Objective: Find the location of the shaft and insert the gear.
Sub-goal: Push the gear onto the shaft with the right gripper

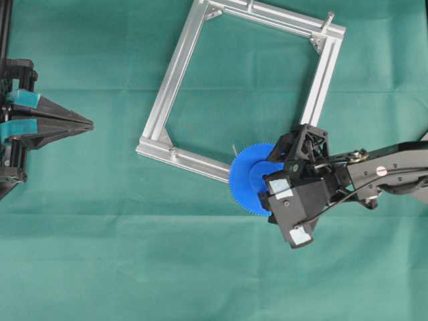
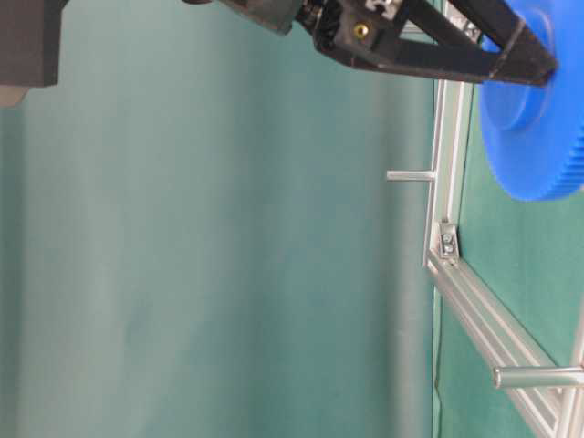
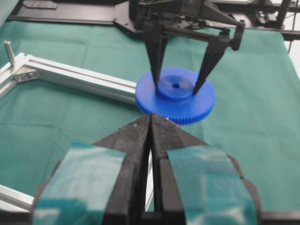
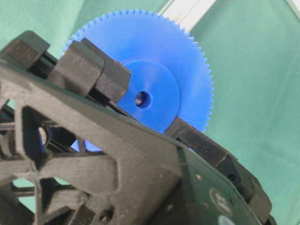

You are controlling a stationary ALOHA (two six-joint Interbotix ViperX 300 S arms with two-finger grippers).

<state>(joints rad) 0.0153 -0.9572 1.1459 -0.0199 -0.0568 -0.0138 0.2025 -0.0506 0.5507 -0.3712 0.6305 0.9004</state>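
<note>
The blue gear (image 1: pixel 246 182) is held flat over the end of the aluminium frame's (image 1: pixel 175 73) near rail. My right gripper (image 1: pixel 258 175) is shut on its raised hub, one finger on each side, as the left wrist view (image 3: pixel 176 88) and right wrist view (image 4: pixel 150 105) show. The gear's centre hole (image 4: pixel 140 99) looks dark and empty. The shaft is hidden under the gear; only a thin pale rod (image 1: pixel 235 148) shows by the rim. The gear also shows in the table-level view (image 2: pixel 538 128). My left gripper (image 1: pixel 88 124) is shut and empty at the far left (image 3: pixel 151 117).
Bare silvery pins stand on the frame at its far right corner (image 1: pixel 330 17) and near left corner (image 1: pixel 172 152); two show in the table-level view (image 2: pixel 411 175) (image 2: pixel 538 376). Green cloth (image 1: pixel 134 254) covers the table.
</note>
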